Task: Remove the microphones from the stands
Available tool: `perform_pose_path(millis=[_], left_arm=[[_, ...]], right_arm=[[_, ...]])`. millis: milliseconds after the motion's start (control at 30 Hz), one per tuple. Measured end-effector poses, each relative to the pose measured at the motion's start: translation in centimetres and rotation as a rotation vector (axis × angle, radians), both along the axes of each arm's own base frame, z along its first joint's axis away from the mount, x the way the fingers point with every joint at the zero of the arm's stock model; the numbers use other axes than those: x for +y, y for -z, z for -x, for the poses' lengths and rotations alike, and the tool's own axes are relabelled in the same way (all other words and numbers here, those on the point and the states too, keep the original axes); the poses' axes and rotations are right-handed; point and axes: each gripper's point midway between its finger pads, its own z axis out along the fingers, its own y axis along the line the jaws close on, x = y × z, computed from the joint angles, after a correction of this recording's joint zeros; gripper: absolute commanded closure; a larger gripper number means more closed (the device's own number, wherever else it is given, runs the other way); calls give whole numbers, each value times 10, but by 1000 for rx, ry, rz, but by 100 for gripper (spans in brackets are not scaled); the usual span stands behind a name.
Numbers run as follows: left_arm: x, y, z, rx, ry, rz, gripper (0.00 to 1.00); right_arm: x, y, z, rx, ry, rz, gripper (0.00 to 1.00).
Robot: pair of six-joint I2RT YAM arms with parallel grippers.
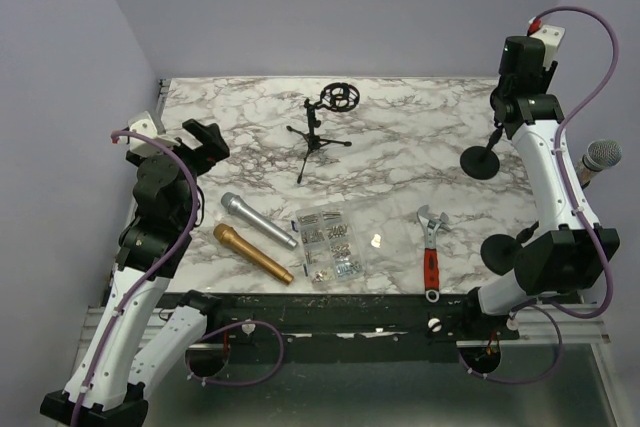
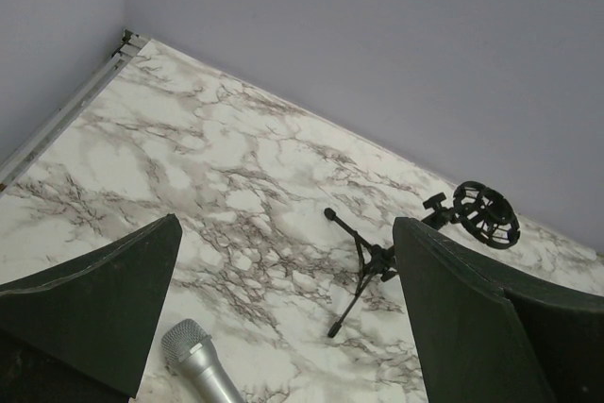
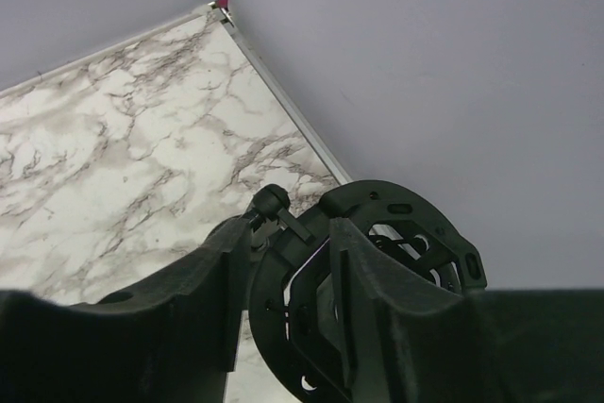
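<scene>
White-and-grey marble tabletop. Silver mesh-headed microphone at table's right side, behind right arm. Right gripper narrow around black round-based stand, grip uncertain; left gripper wide. We judge microphone rigid, slippery: grasp barrel.

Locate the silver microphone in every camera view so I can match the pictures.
Top external: the silver microphone lies left of centre, beside the gold microphone.
Left wrist: at the bottom edge, left of centre.
Right wrist: not in it.
Shared landmark: the black tripod stand, seen in the top and left wrist views.
</scene>
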Motion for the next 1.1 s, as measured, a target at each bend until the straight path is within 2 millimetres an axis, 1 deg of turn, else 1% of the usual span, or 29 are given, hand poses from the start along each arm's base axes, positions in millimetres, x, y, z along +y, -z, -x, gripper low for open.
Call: perform_pose_path(millis=[100,233,433,600,667,733,900,1033,1100], left_arm=[[-1,0,0,0,5,2,2],[-2,0,0,0,11,5,2],[-6,2,-2,6,26,12,2],[-10,2,-2,8,40,16,2],[-11,3,-2,9,44,16,2],[-11,3,-2,11,45,15,2],[-11,4,-3,13,46,15,2],[-13,5,-4,18,50,15,2],[-13,6,-5,20,53,15,2]], right_arm=[[0,1,1,6,1,-3,45],[0,5,5,32,1,-5,44],[1,4,15,57,8,-16,40],[1,0,25,56,12,-25,34],[1,-2,27,57,13,-27,27],[1,-3,28,54,13,-30,24],[1,-7,32,45,14,-32,22],[1,-5,36,46,11,-33,23],[1,-4,36,48,10,-33,26]])
